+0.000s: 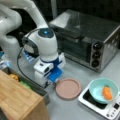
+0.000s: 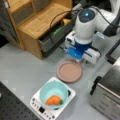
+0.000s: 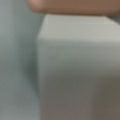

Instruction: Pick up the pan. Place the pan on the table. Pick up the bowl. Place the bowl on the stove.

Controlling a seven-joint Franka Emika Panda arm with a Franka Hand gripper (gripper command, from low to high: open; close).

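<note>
Status of work: the pan (image 1: 68, 88) is lying flat on the table (image 1: 75, 110), off the stove (image 1: 100, 105), so the first two steps appear complete. The bowl (image 1: 103, 90) is already sitting on the dark plate of the stove in both front views, with an orange piece of food (image 1: 107, 93) inside it. Judged from this layout, the bowl steps also look done, although the gripper is working at the pan, not at the bowl.

Tool position: the gripper (image 1: 51, 83) is reaching down at the pan's edge, on the side toward a front view's left. In a front view the gripper (image 2: 75, 59) is standing at the pan's (image 2: 69, 71) far rim, toward that view's top. The wrist view is showing a white block, the gripper's own finger, directly below the camera, with a pink strip of the pan (image 3: 75, 6) along the top. Whether the gripper is released or clenched on the pan's handle cannot be told.

Relative layout: the pan is lying just beside the stove (image 2: 50, 110), and the bowl (image 2: 53, 93) is lying well apart from the gripper. A silver toaster oven (image 1: 87, 37) is standing behind, and a wooden block (image 1: 17, 100) is standing at a front view's left.
</note>
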